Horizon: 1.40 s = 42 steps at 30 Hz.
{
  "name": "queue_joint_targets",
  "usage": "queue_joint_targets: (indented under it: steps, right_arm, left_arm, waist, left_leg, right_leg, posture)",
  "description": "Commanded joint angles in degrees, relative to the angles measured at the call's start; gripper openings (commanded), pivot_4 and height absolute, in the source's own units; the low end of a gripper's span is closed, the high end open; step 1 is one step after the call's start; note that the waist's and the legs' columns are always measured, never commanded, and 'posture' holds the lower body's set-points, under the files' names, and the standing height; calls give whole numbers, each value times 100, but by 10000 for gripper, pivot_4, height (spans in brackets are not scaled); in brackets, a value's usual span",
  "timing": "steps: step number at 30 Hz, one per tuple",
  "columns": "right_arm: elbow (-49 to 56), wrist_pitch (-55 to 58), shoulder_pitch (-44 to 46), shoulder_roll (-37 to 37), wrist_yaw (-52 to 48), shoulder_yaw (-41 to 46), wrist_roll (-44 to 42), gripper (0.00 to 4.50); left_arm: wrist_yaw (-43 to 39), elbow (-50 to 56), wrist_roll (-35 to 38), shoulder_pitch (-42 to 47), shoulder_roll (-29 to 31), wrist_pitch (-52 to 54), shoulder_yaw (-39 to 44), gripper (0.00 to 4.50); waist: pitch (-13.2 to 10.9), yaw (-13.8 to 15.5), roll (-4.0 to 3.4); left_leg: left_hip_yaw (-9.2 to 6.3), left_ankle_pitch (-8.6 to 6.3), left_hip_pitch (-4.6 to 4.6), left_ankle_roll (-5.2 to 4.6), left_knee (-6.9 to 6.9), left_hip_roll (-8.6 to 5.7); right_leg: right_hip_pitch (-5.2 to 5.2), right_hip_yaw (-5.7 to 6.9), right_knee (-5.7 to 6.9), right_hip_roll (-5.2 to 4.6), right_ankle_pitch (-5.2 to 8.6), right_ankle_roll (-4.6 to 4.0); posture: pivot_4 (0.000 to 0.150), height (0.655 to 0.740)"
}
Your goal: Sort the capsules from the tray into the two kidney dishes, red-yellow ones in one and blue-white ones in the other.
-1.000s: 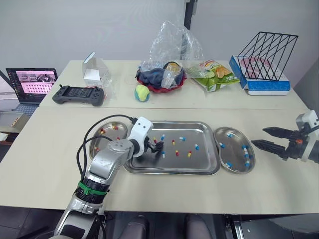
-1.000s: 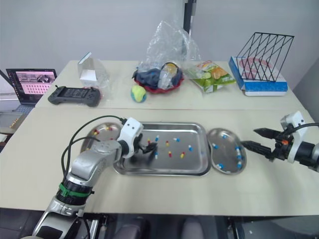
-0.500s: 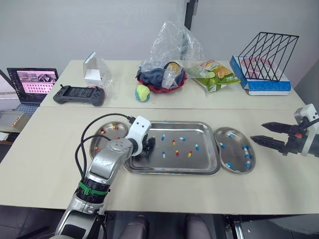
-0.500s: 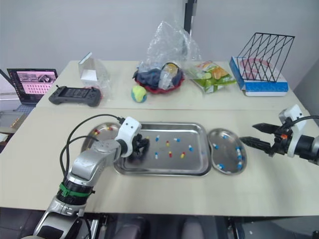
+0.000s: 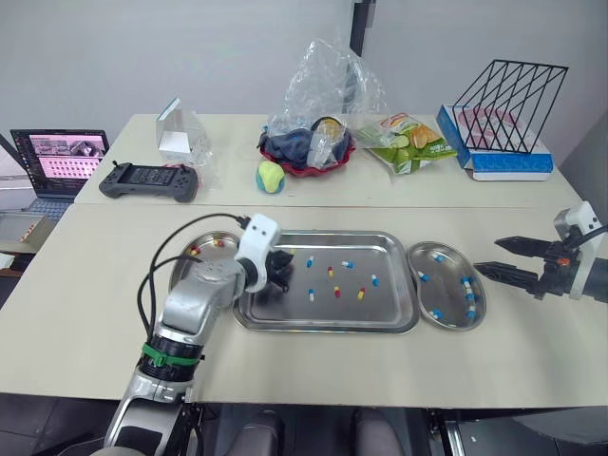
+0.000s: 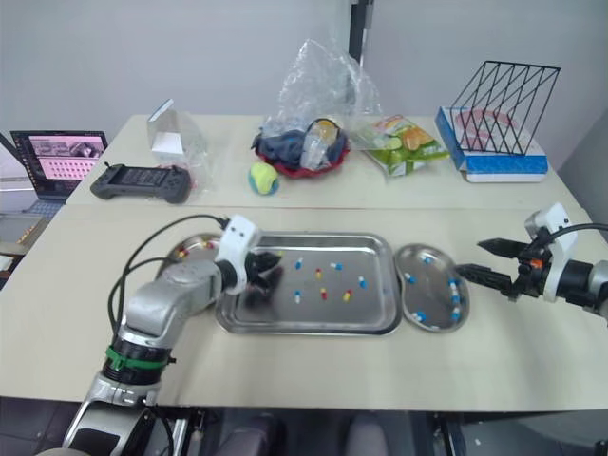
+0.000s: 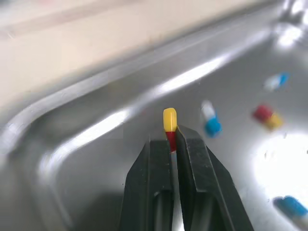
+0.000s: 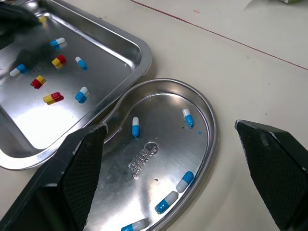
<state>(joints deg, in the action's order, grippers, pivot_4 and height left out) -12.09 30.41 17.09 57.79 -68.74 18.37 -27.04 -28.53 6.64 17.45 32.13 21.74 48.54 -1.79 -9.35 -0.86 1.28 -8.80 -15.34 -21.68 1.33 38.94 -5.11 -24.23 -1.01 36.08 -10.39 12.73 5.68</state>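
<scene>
My left gripper (image 5: 282,264) is shut on a red-yellow capsule (image 7: 169,126), held just above the left end of the steel tray (image 5: 328,321). Several red-yellow and blue-white capsules lie loose in the tray, among them a blue-white capsule (image 7: 211,119). The left kidney dish (image 5: 195,258) holds a few red-yellow capsules. The right kidney dish (image 5: 448,313) holds several blue-white capsules (image 8: 135,126). My right gripper (image 5: 508,260) hangs open over the table, to the right of the right dish.
At the back of the table are a laptop (image 5: 57,160), a game controller (image 5: 150,180), a clear box (image 5: 180,135), a small ball (image 5: 271,177), a bagged bowl (image 5: 313,142), a snack bag (image 5: 407,142) and a wire rack on a box (image 5: 503,123).
My left gripper closed on a red-yellow capsule and drew back toward the tray's left end. My right gripper shifted a little to the left and stayed open.
</scene>
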Motion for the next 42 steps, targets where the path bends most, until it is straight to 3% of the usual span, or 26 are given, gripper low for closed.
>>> queue_joint_targets:
  steps: [1, 8, 18, 31, 35, 42]
  right_arm:
    - [23, -165, 95, 81, -127, 72, -47, 45000]
    - [-39, -233, 337, 16, -225, -119, -32, 45000]
    - [-170, -296, 627, -21, -289, -306, -38, 45000]
    - [-318, -483, 656, -89, -171, -177, -54, 45000]
    - [-460, -586, 643, -141, -122, -128, -70, 45000]
    - [-1054, -983, 767, -234, 7, -99, 56, 45000]
  left_arm:
    - [-589, 289, 162, 107, 684, -317, 404, 268]
    - [-1570, -92, 259, -446, 2216, -621, 985, 268]
    - [-1693, -331, 357, -1087, 2300, -599, 1055, 268]
    - [-1935, -863, 415, -1042, 2655, -1224, 1727, 44236]
    - [-1903, -1310, 543, -1071, 2616, -2018, 2504, 44679]
    - [-2300, -1915, 426, -2120, 2777, -3781, 3447, 44679]
  waist:
    - [1, -36, -2]
    - [1, -54, -5]
    - [0, 10, -3]
    - [0, -11, -4]
    - [0, -24, -4]
    - [-1, -68, -6]
  left_leg:
    - [1, 0, 4, -1, -2, 1]
    - [2, -3, 2, -5, -7, -1]
    - [-6, -11, -2, -20, -3, -2]
    - [-4, -11, 0, -19, -6, 1]
    - [-4, -11, 1, -19, -8, 2]
    - [-1, -10, 2, -16, -14, 3]
  right_leg:
    - [2, -1, -1, 0, 0, 0]
    - [-1, -2, -8, 1, 0, 1]
    - [0, 5, -7, -1, -2, 2]
    - [-3, 3, -7, 0, -2, 2]
    - [-4, 2, -6, 1, -2, 2]
    - [-7, -1, -15, 0, -2, 0]
  posture:
    - [1500, 7400]
    - [1500, 7400]
    - [1500, 7400]
    - [1500, 7400]
    - [1500, 7400]
    - [1500, 7400]
